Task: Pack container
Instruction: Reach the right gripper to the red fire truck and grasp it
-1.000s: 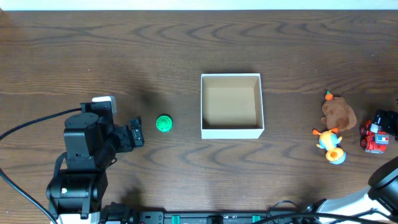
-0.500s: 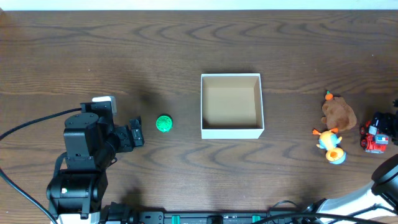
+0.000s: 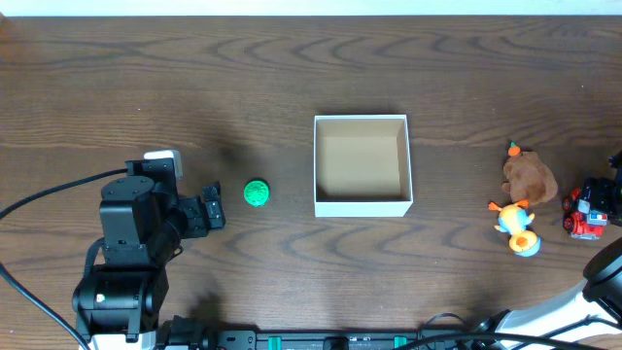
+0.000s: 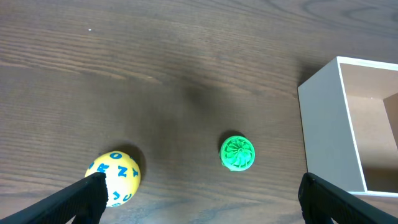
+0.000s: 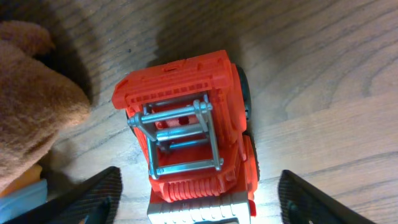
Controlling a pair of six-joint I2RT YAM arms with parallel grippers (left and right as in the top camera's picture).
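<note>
The container (image 3: 411,165) is a white-walled open box with a tan inside, at the table's middle; its corner shows in the left wrist view (image 4: 329,134). A green ball (image 3: 257,192) lies left of it (image 4: 237,153). My left gripper (image 3: 211,209) is open and empty (image 4: 202,214), just short of the green ball, with a yellow lettered ball (image 4: 115,176) by its left finger. My right gripper (image 3: 605,197) is open (image 5: 208,208), its fingers on either side of a red toy truck (image 5: 189,134) at the far right (image 3: 582,218).
A brown plush toy (image 3: 530,177) and an orange-and-blue duck toy (image 3: 516,229) lie just left of the truck. The plush fills the left edge of the right wrist view (image 5: 31,118). Cables run along the front edge.
The right arm has shifted a little at the right edge, over the red truck. The left arm and the toys have not moved.
</note>
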